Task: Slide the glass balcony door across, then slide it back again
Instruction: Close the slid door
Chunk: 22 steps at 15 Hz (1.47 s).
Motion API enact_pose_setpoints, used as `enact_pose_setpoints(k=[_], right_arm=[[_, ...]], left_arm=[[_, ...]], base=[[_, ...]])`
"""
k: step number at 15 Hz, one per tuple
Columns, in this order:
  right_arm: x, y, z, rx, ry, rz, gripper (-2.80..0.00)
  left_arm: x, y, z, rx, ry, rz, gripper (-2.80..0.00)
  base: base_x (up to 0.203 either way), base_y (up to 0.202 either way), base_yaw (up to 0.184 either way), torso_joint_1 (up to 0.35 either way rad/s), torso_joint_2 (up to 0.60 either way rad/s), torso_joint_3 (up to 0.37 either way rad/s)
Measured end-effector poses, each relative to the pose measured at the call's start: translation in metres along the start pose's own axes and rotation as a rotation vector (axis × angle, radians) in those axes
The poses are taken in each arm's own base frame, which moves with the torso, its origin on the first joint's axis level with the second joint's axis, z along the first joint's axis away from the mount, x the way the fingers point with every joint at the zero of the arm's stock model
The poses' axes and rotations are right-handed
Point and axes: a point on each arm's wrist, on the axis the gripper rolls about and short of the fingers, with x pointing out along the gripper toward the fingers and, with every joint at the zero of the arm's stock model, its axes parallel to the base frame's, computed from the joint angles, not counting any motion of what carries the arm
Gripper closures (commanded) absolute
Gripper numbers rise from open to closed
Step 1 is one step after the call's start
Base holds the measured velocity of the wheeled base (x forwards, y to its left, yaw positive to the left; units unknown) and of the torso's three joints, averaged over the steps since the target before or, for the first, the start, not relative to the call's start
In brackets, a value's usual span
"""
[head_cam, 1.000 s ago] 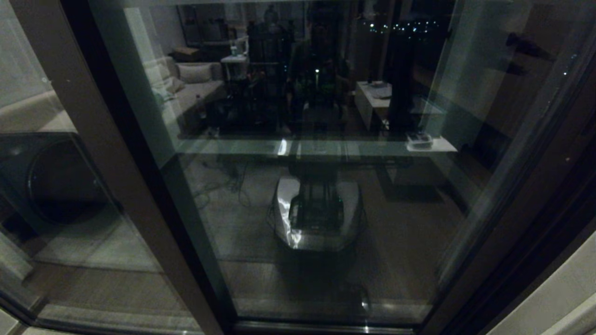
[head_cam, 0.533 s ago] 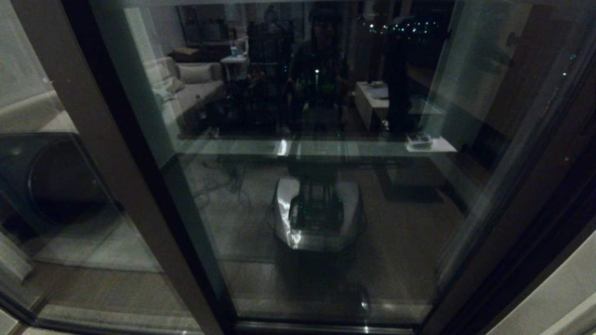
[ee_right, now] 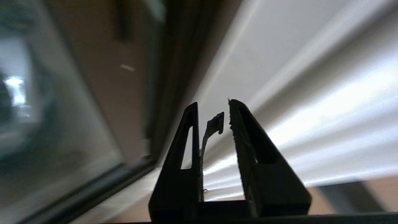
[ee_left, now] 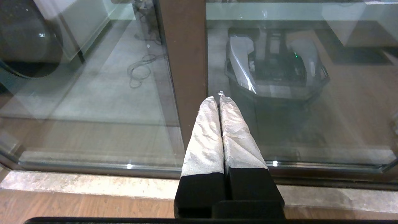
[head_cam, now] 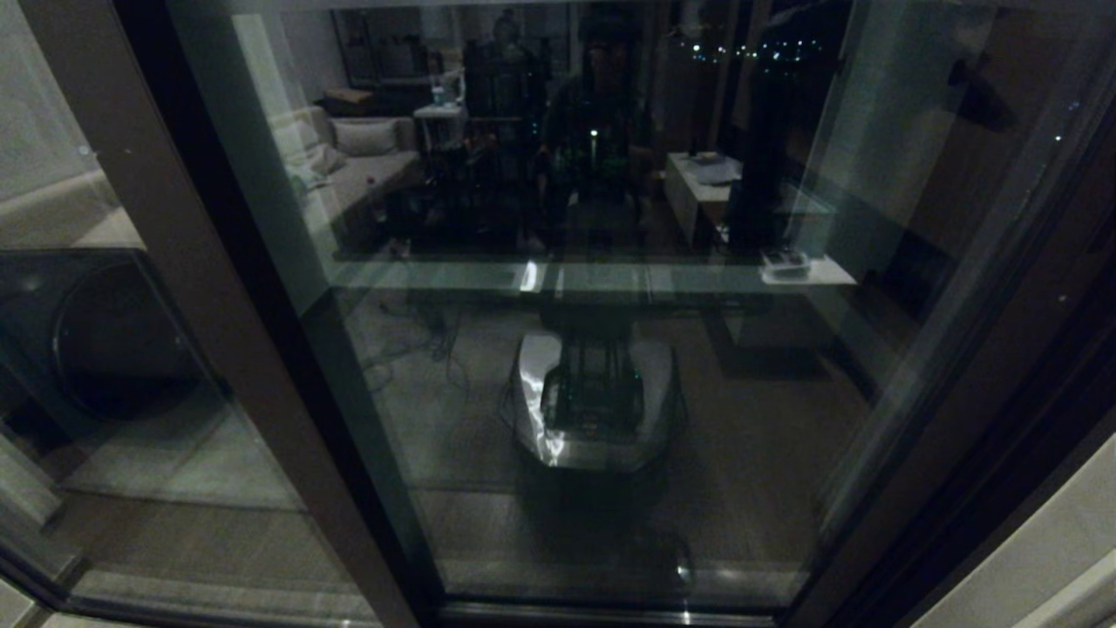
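Note:
The glass balcony door [head_cam: 741, 419] fills the middle of the head view, a wide reflective pane in a dark brown frame. Its right stile [head_cam: 985, 366] runs beside the white wall. In the right wrist view that stile [ee_right: 118, 77] carries a dark slot handle [ee_right: 122, 21]. My right gripper [ee_right: 213, 104] is nearly shut, with a thin dark strip between its fingers; it points past the stile at the wall, apart from the handle. My left gripper [ee_left: 216, 98] is shut, its white-wrapped fingertips close in front of a plain brown post [ee_left: 186, 56]. Neither arm shows directly in the head view.
The fixed glass panel [head_cam: 113, 419] and its plain post [head_cam: 166, 244] stand on the left, with a dark round appliance [ee_left: 28, 34] behind the glass. A floor track [ee_left: 93, 168] and stone sill [ee_left: 77, 186] run below. White wall [head_cam: 1046, 558] borders the right.
The door frame and posts stay where they were. Only the dark reflections at the top and upper right of the glass shift slightly.

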Motion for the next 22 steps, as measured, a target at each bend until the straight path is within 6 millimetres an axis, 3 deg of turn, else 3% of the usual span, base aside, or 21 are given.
enact_pose_setpoints(k=[4, 7, 13, 22], right_arm=[[0.019, 0.042, 0.004, 0.115, 0.063, 0.100, 0.00], [0.039, 0.056, 0.003, 0.117, 0.089, 0.051, 0.00], [0.070, 0.063, 0.008, 0.111, 0.061, 0.021, 0.00], [0.099, 0.064, 0.021, 0.113, 0.015, 0.003, 0.00]], left_arm=[[0.000, 0.000, 0.000, 0.000, 0.000, 0.000, 0.00], [0.000, 0.000, 0.000, 0.000, 0.000, 0.000, 0.00], [0.000, 0.000, 0.000, 0.000, 0.000, 0.000, 0.00], [0.000, 0.000, 0.000, 0.000, 0.000, 0.000, 0.00]], base=[[0.000, 0.000, 0.000, 0.000, 0.00, 0.000], [0.000, 0.000, 0.000, 0.000, 0.00, 0.000], [0.000, 0.000, 0.000, 0.000, 0.00, 0.000], [0.000, 0.000, 0.000, 0.000, 0.00, 0.000]])
